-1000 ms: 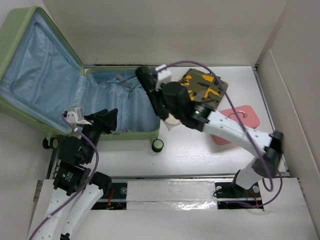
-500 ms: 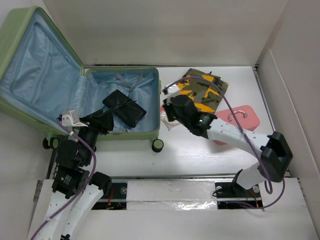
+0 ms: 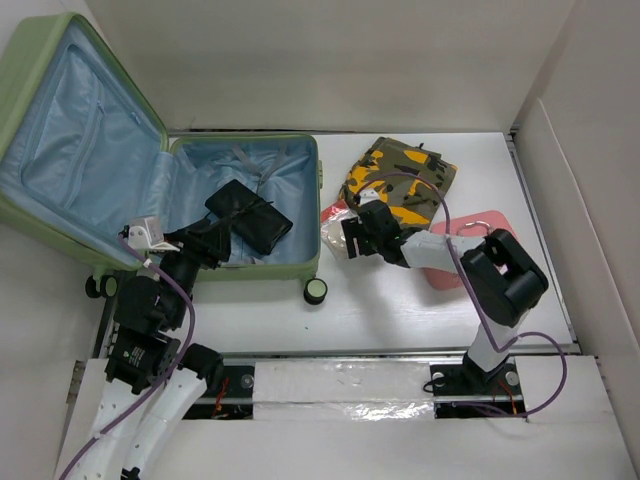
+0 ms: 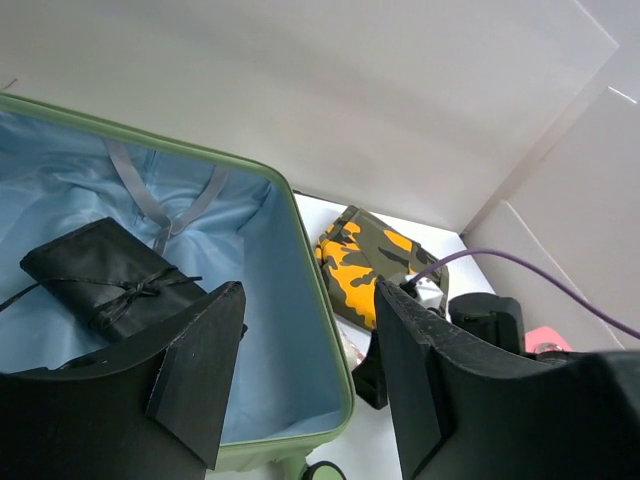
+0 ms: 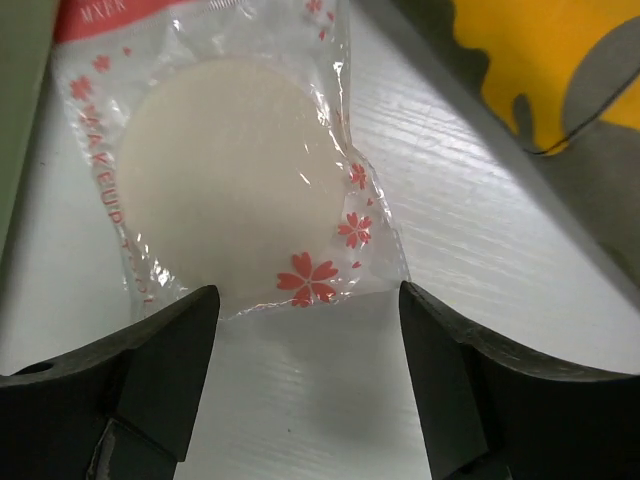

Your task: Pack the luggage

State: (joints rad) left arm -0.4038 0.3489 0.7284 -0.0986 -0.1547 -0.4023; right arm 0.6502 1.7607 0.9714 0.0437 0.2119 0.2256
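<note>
Both arms have white rounded shells and black joint housings. The left arm (image 3: 150, 300), at the lower left of the frame, has a small white block (image 3: 143, 233) near its wrist. A thin purple cable (image 3: 193, 315) runs along each arm. The right arm (image 3: 505, 280) stands on a black base plate (image 3: 470, 380). The left end effector (image 4: 310, 300) and the right end effector (image 5: 305, 300) have matte black, wedge-shaped fingers (image 4: 195, 370).

One each: luggage (image 3: 70, 140), pouch (image 3: 248, 217), camouflage bag (image 3: 400, 180), sponge packet (image 5: 225, 185), pink box (image 3: 497, 228).
</note>
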